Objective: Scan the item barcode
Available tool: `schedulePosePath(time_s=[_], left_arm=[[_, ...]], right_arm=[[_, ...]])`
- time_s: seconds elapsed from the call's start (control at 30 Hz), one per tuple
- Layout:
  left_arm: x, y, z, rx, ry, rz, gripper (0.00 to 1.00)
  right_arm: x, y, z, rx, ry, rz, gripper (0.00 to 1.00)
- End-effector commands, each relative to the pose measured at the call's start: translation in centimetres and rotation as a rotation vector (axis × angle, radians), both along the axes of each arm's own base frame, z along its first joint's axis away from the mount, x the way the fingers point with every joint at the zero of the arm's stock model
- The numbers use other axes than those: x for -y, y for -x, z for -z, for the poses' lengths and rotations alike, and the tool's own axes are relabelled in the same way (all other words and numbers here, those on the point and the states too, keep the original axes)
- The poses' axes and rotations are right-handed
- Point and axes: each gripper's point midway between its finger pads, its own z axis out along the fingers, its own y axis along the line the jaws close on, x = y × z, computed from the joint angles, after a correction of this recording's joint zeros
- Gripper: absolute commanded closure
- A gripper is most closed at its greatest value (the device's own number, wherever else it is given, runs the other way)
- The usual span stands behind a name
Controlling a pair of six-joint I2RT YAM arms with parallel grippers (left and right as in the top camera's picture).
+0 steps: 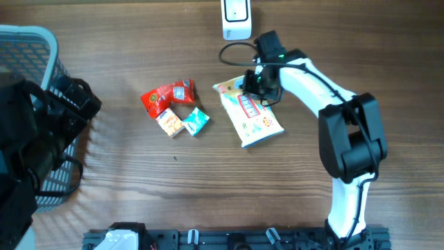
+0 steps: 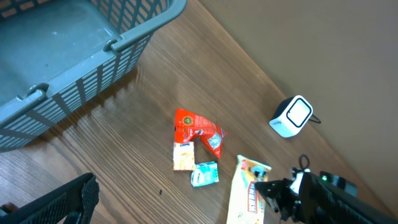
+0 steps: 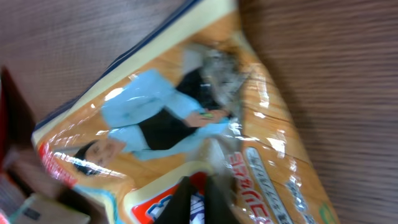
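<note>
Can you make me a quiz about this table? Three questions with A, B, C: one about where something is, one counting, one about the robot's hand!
1. Where is the white box-shaped scanner? A) on a red packet B) at the table's far edge, past the big yellow plastic snack bag C) on the bag
2. How many small packets lie between the grey slatted plastic basket and that bag? A) one B) three C) six
3. What is the right gripper doing? A) pinching the bag B) gaping open C) holding the scanner
1 B: it stands beyond the bag. 2 B: red packet, orange packet, teal packet. 3 A: its fingers are closed on crumpled film.
</note>
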Motion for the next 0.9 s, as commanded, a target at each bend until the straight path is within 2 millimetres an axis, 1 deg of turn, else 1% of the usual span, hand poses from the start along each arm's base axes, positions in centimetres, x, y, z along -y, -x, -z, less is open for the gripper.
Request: schedulePosePath(time_s=[0.0,0.03,0.07,0.1,0.13,0.17,0.2,0.23,0.27,0.3,0.33,0.37,0.4,0.43,0.47,0.5,0.53,0.6,0.7,0.77,0.8,0.83,0.87], left_arm=[[-0.5,0.1,0.0,0.004,0.001,-0.031,0.00],[-0.5,0.1,0.0,0.004,0.001,-0.031,0.00],[-0.5,0.1,0.0,0.004,0.001,-0.031,0.00],[-0.5,0.1,0.0,0.004,0.001,-0.031,0.00],[-0.5,0.1,0.0,0.004,0.001,-0.031,0.00],[-0.5,0.1,0.0,0.004,0.001,-0.031,0.00],[-0.5,0.1,0.0,0.004,0.000,-0.032,0.00],[-0.5,0.1,0.0,0.004,0.001,-0.031,0.00],[-0.5,0.1,0.0,0.004,0.000,-0.032,0.00],[-0.5,0.1,0.0,0.004,0.001,-0.031,0.00],[-0.5,0.1,0.0,0.004,0.001,-0.031,0.00],[-0.5,0.1,0.0,0.004,0.000,-0.032,0.00],[-0.5,0.1,0.0,0.004,0.001,-0.031,0.00],[-0.5,0.1,0.0,0.004,0.001,-0.031,0.00],[-0.5,0.1,0.0,0.004,0.001,-0.031,0.00],[-0.5,0.1,0.0,0.004,0.001,-0.031,0.00],[-0.5,0.1,0.0,0.004,0.001,-0.031,0.00],[-0.5,0.1,0.0,0.004,0.001,-0.031,0.00],[-0.5,0.1,0.0,0.004,0.000,-0.032,0.00],[-0.5,0.1,0.0,0.004,0.001,-0.031,0.00],[-0.5,0.1,0.0,0.004,0.001,-0.031,0.00],[-0.5,0.1,0.0,0.004,0.001,-0.031,0.00],[-0.5,0.1,0.0,0.004,0.001,-0.031,0.00]], right_arm=[[1.4,0.4,0.7,-0.012,0.126,0.016,0.96],[2.1,-0.1,-0.8,-0.014,0.124,0.036,0.96],[3.2,-0.8,-3.7,-0.012,0.110,0.064,0.96],[3.5,-1.0,-5.6,-0.002,0.084,0.061,0.96],[3.1,-0.9,-7.0,0.012,0.042,0.023,0.96],[2.0,-0.5,-8.3,0.027,-0.019,-0.042,0.95],[1.1,0.1,-8.7,0.025,-0.051,-0.081,0.94],[0.7,0.3,-8.4,0.026,-0.048,-0.099,0.90],[-0.3,0.4,-7.2,0.050,-0.044,-0.164,0.88],[-0.8,0.8,-6.1,0.047,-0.041,-0.191,0.88],[-1.3,1.1,-5.2,0.034,-0.045,-0.199,0.92],[-2.5,2.1,-3.4,-0.005,-0.076,-0.224,0.95],[-3.6,2.9,-2.3,-0.033,-0.108,-0.246,0.96],[-4.2,3.2,-1.2,-0.061,-0.109,-0.236,0.95],[-3.3,2.9,0.5,-0.085,-0.045,-0.161,0.96],[-2.1,2.3,1.4,-0.086,0.030,-0.091,0.96],[0.0,1.0,2.1,-0.044,0.139,-0.012,0.96],[0.7,-0.4,1.9,-0.007,0.133,0.014,0.96],[2.5,-3.5,1.3,0.068,0.098,0.083,0.96],[3.1,-4.4,0.5,0.070,0.053,0.098,0.96],[2.8,-4.6,-0.5,0.066,0.003,0.067,0.96],[2.0,-4.7,-2.0,0.078,-0.063,0.008,0.96],[1.4,-4.6,-4.0,0.091,-0.111,-0.028,0.96]])
